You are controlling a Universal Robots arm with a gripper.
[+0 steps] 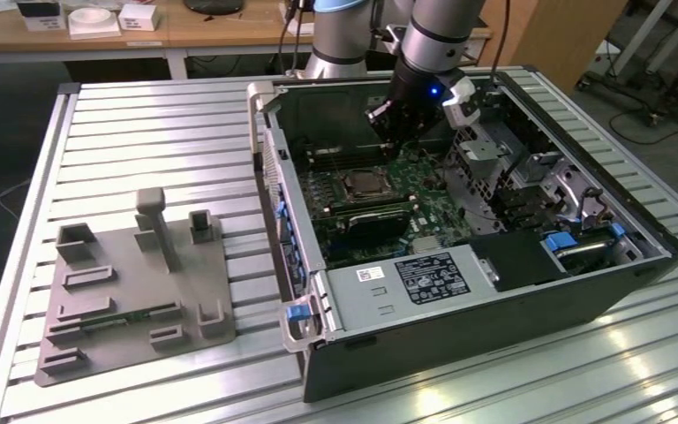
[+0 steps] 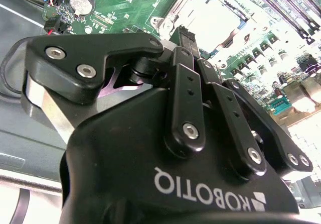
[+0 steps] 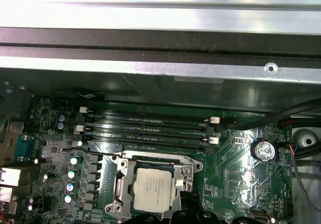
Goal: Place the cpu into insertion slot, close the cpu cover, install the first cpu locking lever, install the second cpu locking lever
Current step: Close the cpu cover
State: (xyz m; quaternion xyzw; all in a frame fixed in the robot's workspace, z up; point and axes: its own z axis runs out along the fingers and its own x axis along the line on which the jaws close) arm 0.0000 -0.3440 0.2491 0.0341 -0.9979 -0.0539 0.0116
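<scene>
The cpu sits in the insertion slot under the apparently lowered cpu cover, and the gripper, jaws drawn together and empty, hovers beside it; lever-locking step seemingly in hand, calling for a downward, sideways push.

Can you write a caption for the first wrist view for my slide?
The cpu sits on the green board, framed by the cpu cover, beside long black memory slots.

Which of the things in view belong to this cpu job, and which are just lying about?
Job: cpu, sitting in the insertion slot; cpu cover framing it; gripper close beside the slot.
Lying about: memory slots; coin battery; white-labelled grey box; grey fixture block on the table outside the case.
</scene>
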